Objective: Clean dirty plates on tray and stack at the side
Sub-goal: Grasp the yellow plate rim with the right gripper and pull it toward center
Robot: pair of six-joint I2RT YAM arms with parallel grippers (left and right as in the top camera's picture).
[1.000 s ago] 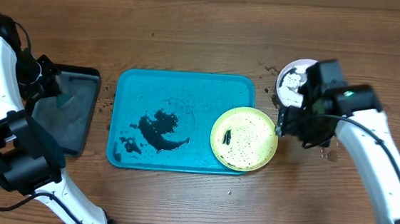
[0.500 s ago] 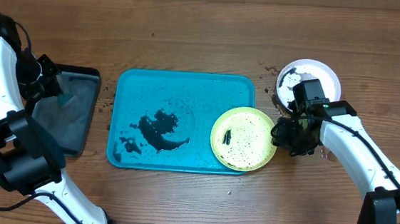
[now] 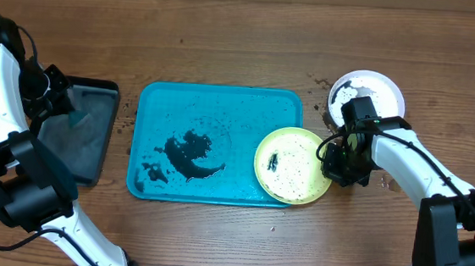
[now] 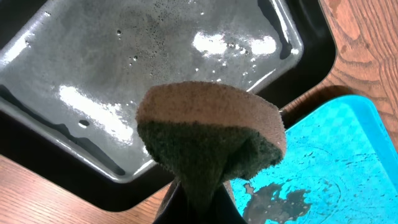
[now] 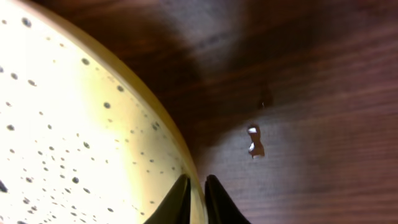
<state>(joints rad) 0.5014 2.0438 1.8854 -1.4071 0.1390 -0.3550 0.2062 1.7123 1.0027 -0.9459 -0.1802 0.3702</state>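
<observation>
A yellow-green plate [image 3: 294, 165] speckled with black lies half over the right rim of the turquoise tray [image 3: 224, 92]. My right gripper [image 3: 334, 162] is shut on that plate's right rim; in the right wrist view the fingers [image 5: 198, 200] pinch the edge of the plate [image 5: 74, 124]. A white plate [image 3: 379, 86] sits on the table just behind the right arm. A black smear [image 3: 189, 153] stains the tray floor. My left gripper [image 4: 199, 208] is shut on a green-and-tan sponge [image 4: 211, 134] above the black tray [image 4: 155, 62].
The black tray [image 3: 84, 134] with a wet grey inside sits left of the turquoise tray [image 4: 348, 149]. Dark specks dot the wood near the white plate. A water droplet [image 5: 254, 140] lies on the table right of the yellow-green plate.
The right arm came down to the yellow-green plate and its jaws closed on the rim. The plate shifted slightly right. The left arm stayed still.
</observation>
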